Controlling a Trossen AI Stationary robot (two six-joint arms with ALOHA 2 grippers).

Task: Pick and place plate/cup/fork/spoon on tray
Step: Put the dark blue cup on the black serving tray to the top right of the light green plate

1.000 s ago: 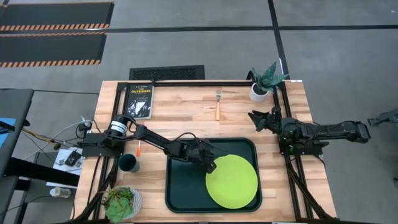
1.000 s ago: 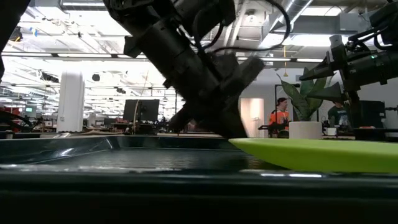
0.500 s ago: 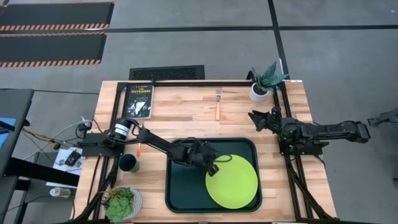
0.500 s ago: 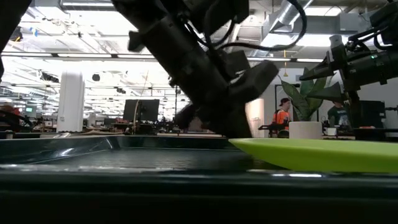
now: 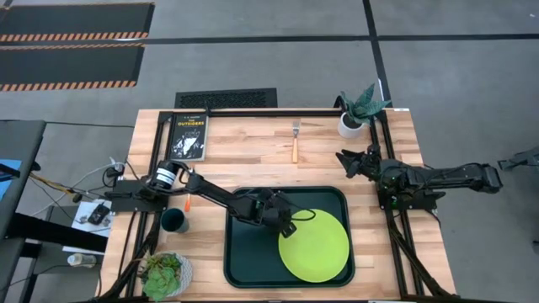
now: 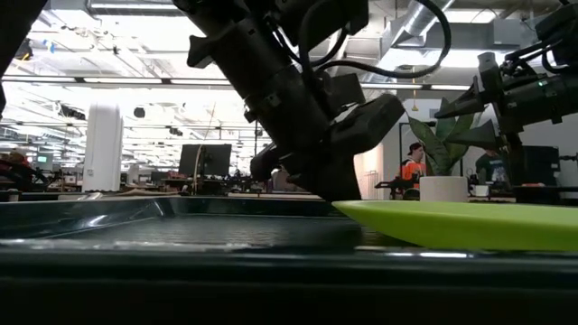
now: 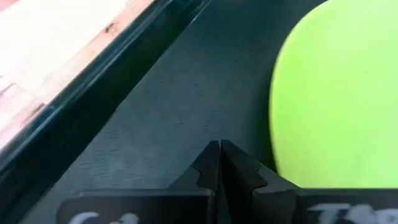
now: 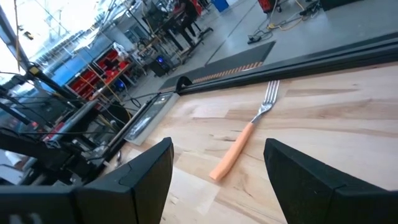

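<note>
A: Where does the plate (image 5: pixel 314 245) sit now?

B: Flat in the tray (image 5: pixel 246 261), on its right half. The left tool (image 5: pixel 286 220) is over the tray floor just beside the plate's far-left edge, fingers pressed together with nothing between them, as the left wrist view shows (image 7: pixel 219 163).

A: So the plate looks done. What is left?

B: I judge the cup (image 5: pixel 175 221), spoon (image 5: pixel 187 200) and fork (image 5: pixel 295 141) are still to go; all three lie on the worktop (image 5: pixel 244 160) outside the tray.

A: Which relation decides the coming move?

B: Nearness, mostly. The cup stands off the tray's left side, back along the left arm toward its base, with the spoon just beyond it. So the left tool would have to pull back leftward. The fork lies past the tray's far rim, its handle pointing toward the tray and tines away. The right tool (image 5: pixel 347 160), spread wide and empty, hovers near it on the right.

A: So the fork falls to the right arm?

B: Probably. The right wrist view looks straight at the fork (image 8: pixel 245 135), lying lengthwise ahead between the spread fingers.

A: What does one view give that another lacks?

B: The high view shows the cup and spoon; the low view hides them behind the tray wall but shows the plate (image 6: pixel 470 221) resting level. Only the left wrist view settles that its fingers are closed.
</note>
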